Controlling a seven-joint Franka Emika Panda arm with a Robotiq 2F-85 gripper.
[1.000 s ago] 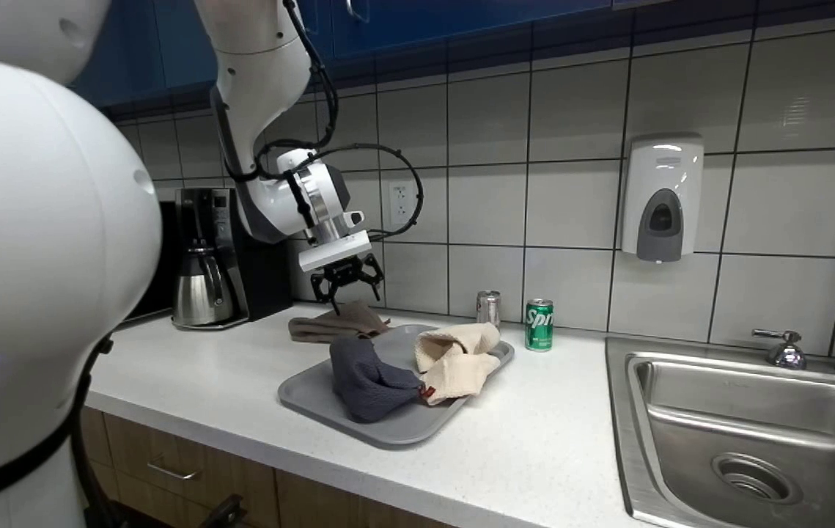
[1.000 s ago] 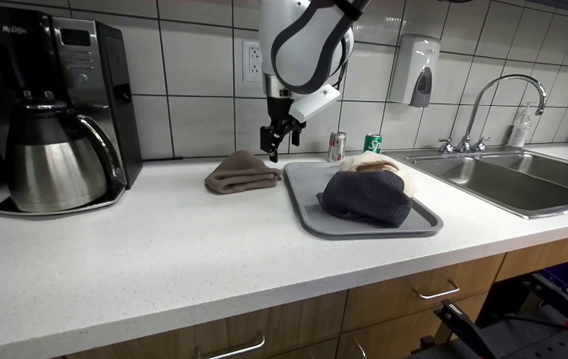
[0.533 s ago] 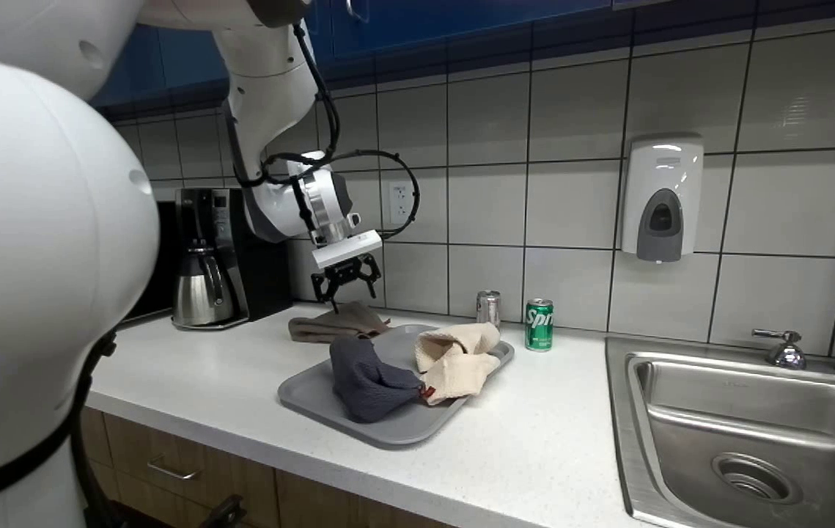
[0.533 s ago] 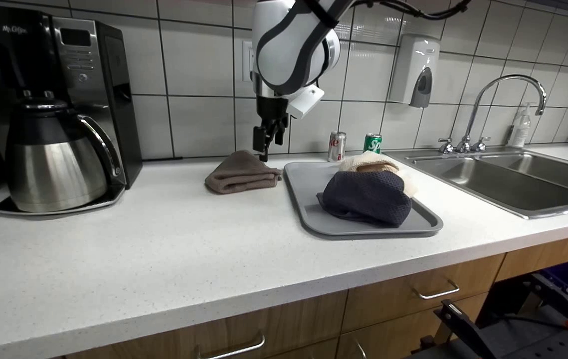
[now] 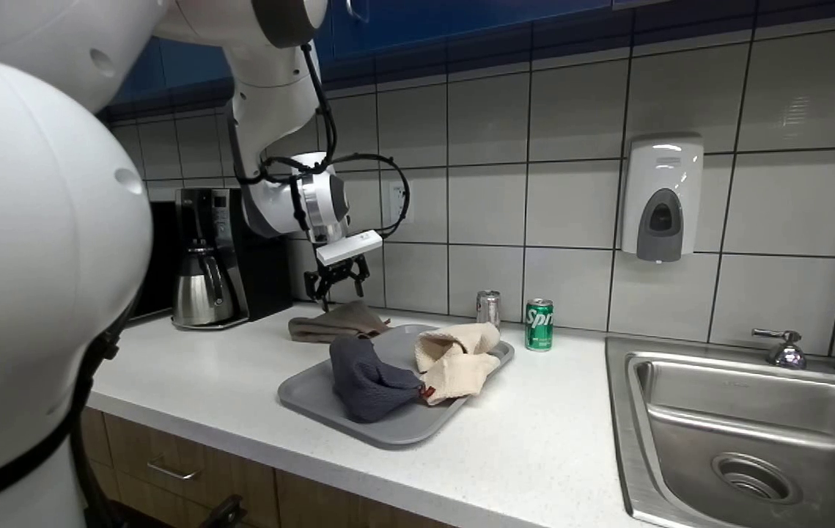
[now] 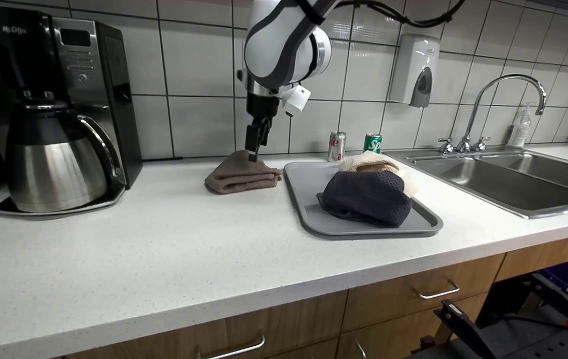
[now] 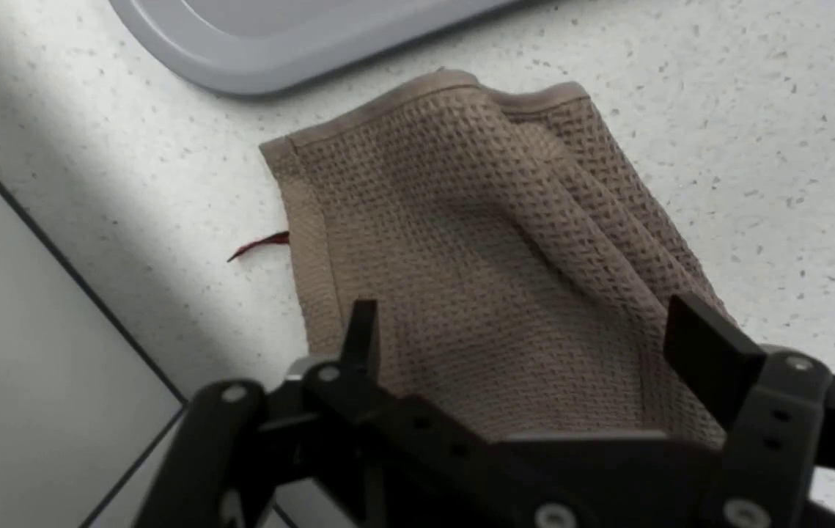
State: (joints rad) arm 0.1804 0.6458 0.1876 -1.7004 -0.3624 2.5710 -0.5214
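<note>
My black gripper (image 7: 523,303) is open and empty, with its two fingers well apart. It points down over the folded brown waffle-weave cloth (image 7: 461,220). The cloth lies on the counter and shows in both exterior views (image 5: 344,324) (image 6: 244,175). The gripper (image 5: 343,299) (image 6: 255,152) is just above it; I cannot tell whether a fingertip touches it. A small red tag (image 7: 263,243) sticks out from the cloth's edge. Part of the cloth is hidden under the gripper in the wrist view. The grey tray (image 6: 307,187) is beside the cloth, holding a dark blue cloth (image 6: 368,197) and a cream cloth (image 5: 461,367).
A silver can (image 5: 488,308) and a green Sprite can (image 5: 539,326) stand behind the tray by the tiled wall. A coffee maker with a steel carafe (image 6: 57,169) stands beyond the brown cloth. A steel sink (image 5: 621,425) is past the tray. A soap dispenser (image 5: 663,198) hangs on the wall.
My gripper has moved left in both exterior views, away from the tray's side and over the brown cloth, turning a little. It stays open. The cloths, tray and cans have not moved.
</note>
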